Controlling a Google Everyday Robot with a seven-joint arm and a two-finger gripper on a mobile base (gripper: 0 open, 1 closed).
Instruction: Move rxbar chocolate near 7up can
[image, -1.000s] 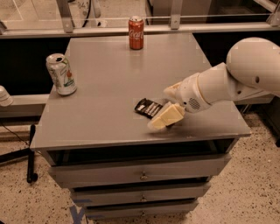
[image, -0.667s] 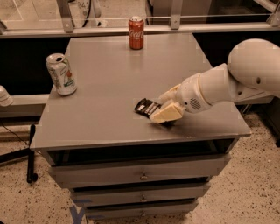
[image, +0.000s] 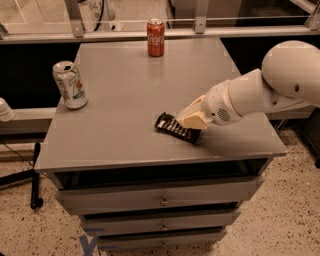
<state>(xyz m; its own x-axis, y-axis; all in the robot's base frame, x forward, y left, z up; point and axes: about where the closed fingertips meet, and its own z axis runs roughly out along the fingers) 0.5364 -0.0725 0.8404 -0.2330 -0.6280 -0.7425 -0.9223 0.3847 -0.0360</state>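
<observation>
The rxbar chocolate (image: 174, 128), a flat black wrapper with white lettering, lies on the grey table top (image: 125, 90) near the front right. My gripper (image: 191, 118) comes in from the right on a white arm and sits right over the bar's right end, touching or almost touching it. The 7up can (image: 70, 84), silvery-white with green and red marks and a dented body, stands upright at the table's left edge, far from the bar.
A red cola can (image: 155, 37) stands upright at the table's far edge, middle. The table is a drawer cabinet with several drawers (image: 160, 200) in front. A rail and glass run behind it. A black stand leg (image: 35, 175) is on the floor at left.
My gripper has nearly closed but has barely moved, staying over the bar's right end. The bar and both cans have stayed put.
</observation>
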